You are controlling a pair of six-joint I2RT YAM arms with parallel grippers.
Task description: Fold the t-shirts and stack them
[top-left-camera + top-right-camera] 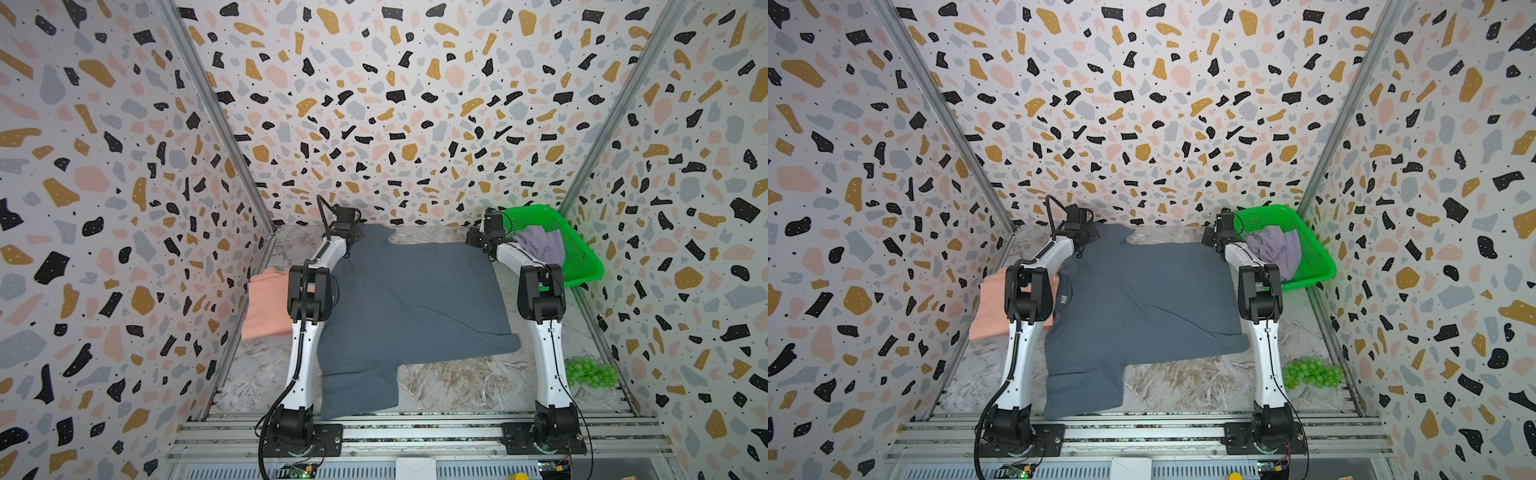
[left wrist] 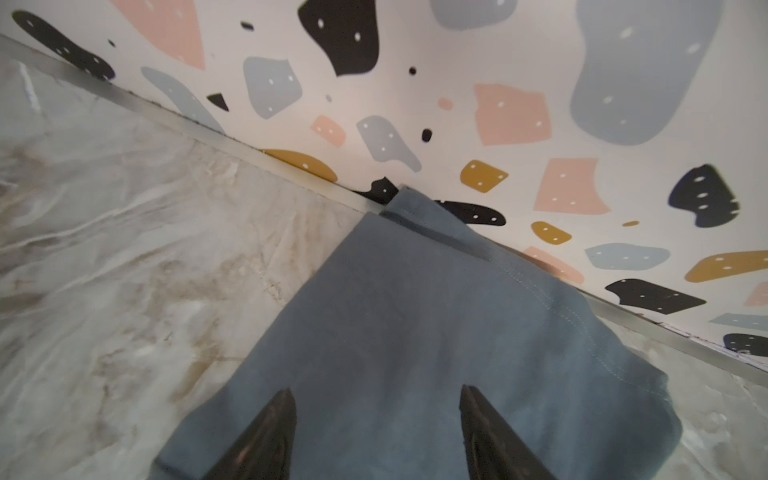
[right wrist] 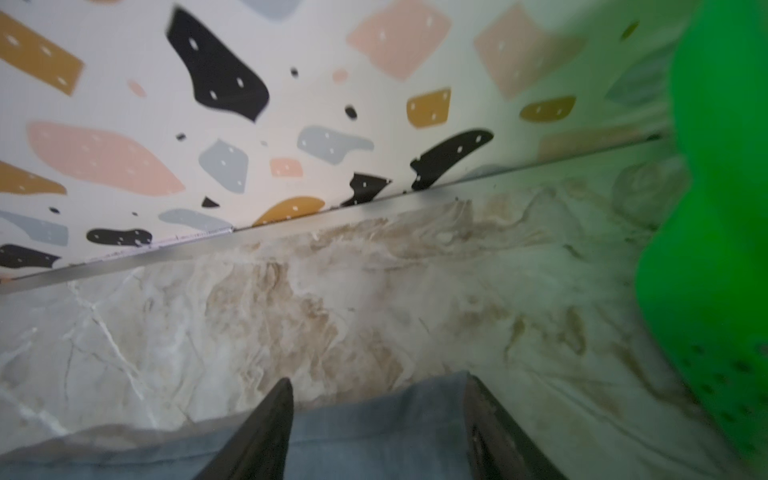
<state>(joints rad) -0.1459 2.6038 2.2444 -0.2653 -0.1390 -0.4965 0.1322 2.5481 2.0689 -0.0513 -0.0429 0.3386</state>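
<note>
Nearest the viewer, two robot arms rise from a metal rail at the front edge of a marble-patterned worktop. A small cluster of green balls sits by the right arm, near the front. A grey shirt lies spread flat and open across the middle of the worktop, its neck toward the left, one sleeve reaching the front rail and the other reaching the back wall. At the left side, partly hidden behind the left arm, a pink shirt rests against the side wall in a neat block that looks folded. Farther back, the left tool hovers over the far sleeve with its jaws apart, gripping nothing. The right tool hangs over the far corner of the hem, jaws also apart, the cloth lying loose beneath. In the far right corner a green basket holds a crumpled lilac shirt. By this layout, one shirt seems finished, the grey one is laid out but not yet folded, and the lilac one is untouched; no stack exists yet.
</note>
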